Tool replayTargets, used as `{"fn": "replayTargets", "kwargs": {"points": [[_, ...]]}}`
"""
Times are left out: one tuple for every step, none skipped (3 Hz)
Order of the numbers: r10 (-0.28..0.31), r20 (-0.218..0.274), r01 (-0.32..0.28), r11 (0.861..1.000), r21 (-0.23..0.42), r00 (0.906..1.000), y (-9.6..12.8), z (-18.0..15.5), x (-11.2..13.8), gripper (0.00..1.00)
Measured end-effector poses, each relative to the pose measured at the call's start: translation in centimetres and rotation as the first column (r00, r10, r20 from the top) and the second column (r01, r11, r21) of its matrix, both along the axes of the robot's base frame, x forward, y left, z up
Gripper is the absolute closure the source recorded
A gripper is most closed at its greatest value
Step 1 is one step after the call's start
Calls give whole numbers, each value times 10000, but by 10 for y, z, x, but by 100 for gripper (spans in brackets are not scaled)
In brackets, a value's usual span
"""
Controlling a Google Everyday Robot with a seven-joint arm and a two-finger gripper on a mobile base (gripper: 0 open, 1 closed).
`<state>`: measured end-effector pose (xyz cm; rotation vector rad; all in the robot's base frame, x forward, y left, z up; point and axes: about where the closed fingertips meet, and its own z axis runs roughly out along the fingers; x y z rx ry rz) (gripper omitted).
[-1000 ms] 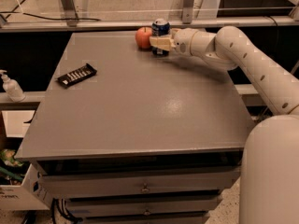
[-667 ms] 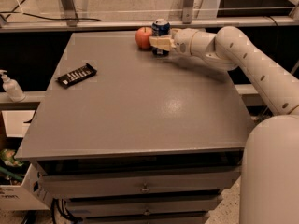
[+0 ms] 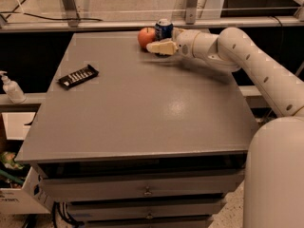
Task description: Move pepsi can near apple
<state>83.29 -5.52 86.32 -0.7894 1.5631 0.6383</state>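
Standing upright near the far edge of the table, the can is just beside the apple, on its right; whether the two touch cannot be told. The hand lies low over the table directly in front of the can, reaching toward the apple's base; it is open, not closed on the can. The arm enters from the right. A black bar lies well apart on the table's left side. Judged from this layout, the placing step is in hand and the task is nearly complete. The next move calls for a straight withdrawal to the right without nudging can or apple.
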Motion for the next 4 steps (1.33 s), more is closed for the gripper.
{"fn": "replayTargets", "kwargs": {"points": [[6,14,-6,10000,-28,10000,-2,1,-1,0],[-64,141,66,9999,-132,9999,-20,9,-13,0],[-332,460,346,9989,-312,9984,-53,20,-42,0],[-865,671,883,9958,-243,9940,-99,25,-80,0]]}}
